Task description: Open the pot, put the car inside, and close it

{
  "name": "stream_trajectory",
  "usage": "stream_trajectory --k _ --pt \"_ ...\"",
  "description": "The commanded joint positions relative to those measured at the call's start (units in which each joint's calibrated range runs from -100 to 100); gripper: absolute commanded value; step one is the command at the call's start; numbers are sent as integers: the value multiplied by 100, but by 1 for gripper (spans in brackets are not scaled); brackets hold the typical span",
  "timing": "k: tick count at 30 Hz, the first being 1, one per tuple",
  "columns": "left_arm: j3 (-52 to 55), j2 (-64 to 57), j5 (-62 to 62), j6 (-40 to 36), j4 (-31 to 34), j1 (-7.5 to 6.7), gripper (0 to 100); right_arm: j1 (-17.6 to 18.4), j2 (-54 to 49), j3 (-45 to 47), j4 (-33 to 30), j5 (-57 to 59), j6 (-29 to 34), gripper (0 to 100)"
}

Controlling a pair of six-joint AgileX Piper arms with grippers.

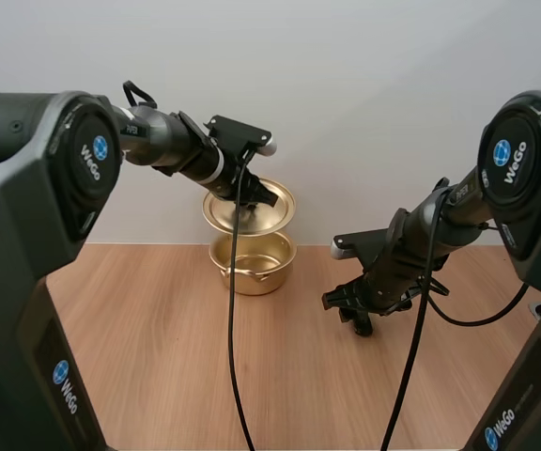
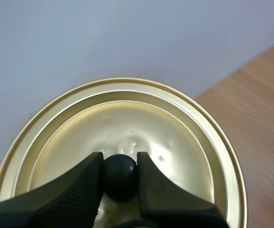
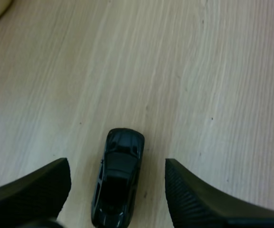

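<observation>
The left gripper [image 2: 120, 161] is pinching the black knob [image 2: 120, 176] of the gold lid [image 2: 127, 118], holding it up above the open pot [image 1: 252, 261]. The right gripper [image 3: 117, 166] is hanging wide open over the little black car [image 3: 119, 183], which is sitting on the table [image 1: 158, 348].

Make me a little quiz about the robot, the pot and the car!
1. True or false: the lid rests on the pot.
2. The left gripper pinches: A) the lid's knob, B) the pot's rim, C) nothing.
3. Fill in: the open right gripper hovers over the ___.
Key: 1 false, it is held up above the pot. 2 A. 3 car, on the table.
</observation>
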Motion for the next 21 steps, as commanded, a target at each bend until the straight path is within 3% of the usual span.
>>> stream_trajectory --k 1,8,10,11,13,15,21 --pt "-79 -343 8 -21 -10 -4 0 0 32 -3 -10 18 -3 94" --pt "-524 -1204 340 -195 -10 -4 0 0 314 -3 -26 36 -3 90" --pt "-617 -1441 443 -280 -10 -4 0 0 314 -3 -26 36 -3 84" --pt "-650 -1548 438 -344 -10 -4 0 0 314 -3 -26 15 -3 74" --pt "-695 -1741 454 -393 -10 -4 0 0 314 -3 -26 -5 62 41" --pt "-707 -1956 434 -421 -10 -4 0 0 303 -27 -16 -21 62 0" --pt "-707 -2519 400 -631 -21 -4 0 0 192 -662 51 30 62 0"
